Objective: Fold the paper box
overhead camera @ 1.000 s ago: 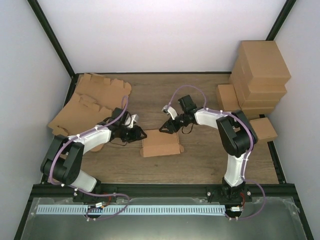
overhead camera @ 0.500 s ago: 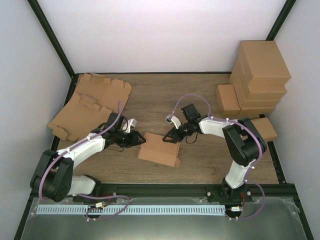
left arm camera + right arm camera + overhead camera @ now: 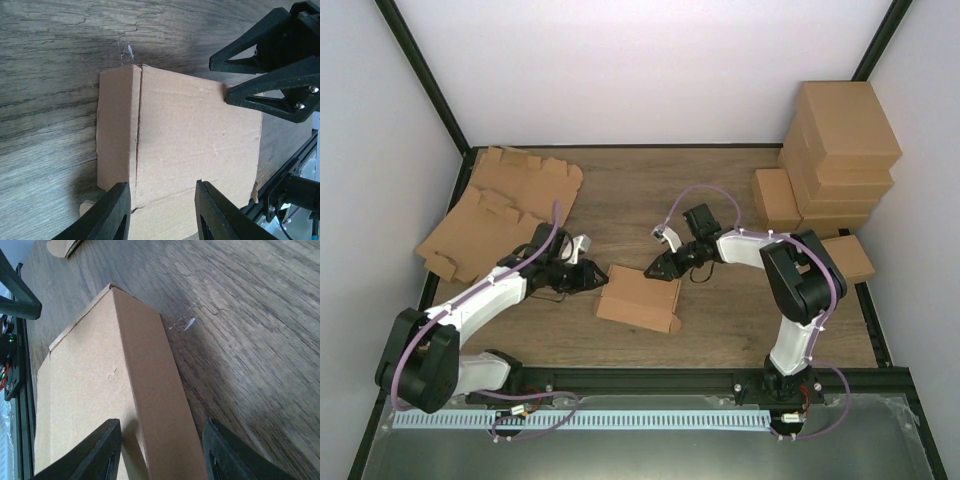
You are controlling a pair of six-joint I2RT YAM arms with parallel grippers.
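The paper box (image 3: pixel 638 298) is a small brown cardboard box, folded into a flat rectangle and lying slightly askew on the wooden table between the arms. My left gripper (image 3: pixel 596 276) is at its left end. In the left wrist view these fingers (image 3: pixel 161 186) stand open over the box's top panel (image 3: pixel 195 135), beside a creased side strip. My right gripper (image 3: pixel 661 268) is at the far right corner. In the right wrist view its jaws (image 3: pixel 162 423) stand open astride the box's long upper edge (image 3: pixel 145 385), with gaps on both sides. The right gripper (image 3: pixel 220 77) also shows in the left wrist view.
Flat cardboard blanks (image 3: pixel 505 205) lie at the back left. A stack of finished brown boxes (image 3: pixel 840 150) stands at the back right, with a small one (image 3: pixel 848 258) in front of it. A black frame rail (image 3: pixel 640 378) runs along the near edge.
The box has turned and shifted a little towards the near edge. The left arm has stretched out towards its left end, and the right gripper has moved level to its far corner.
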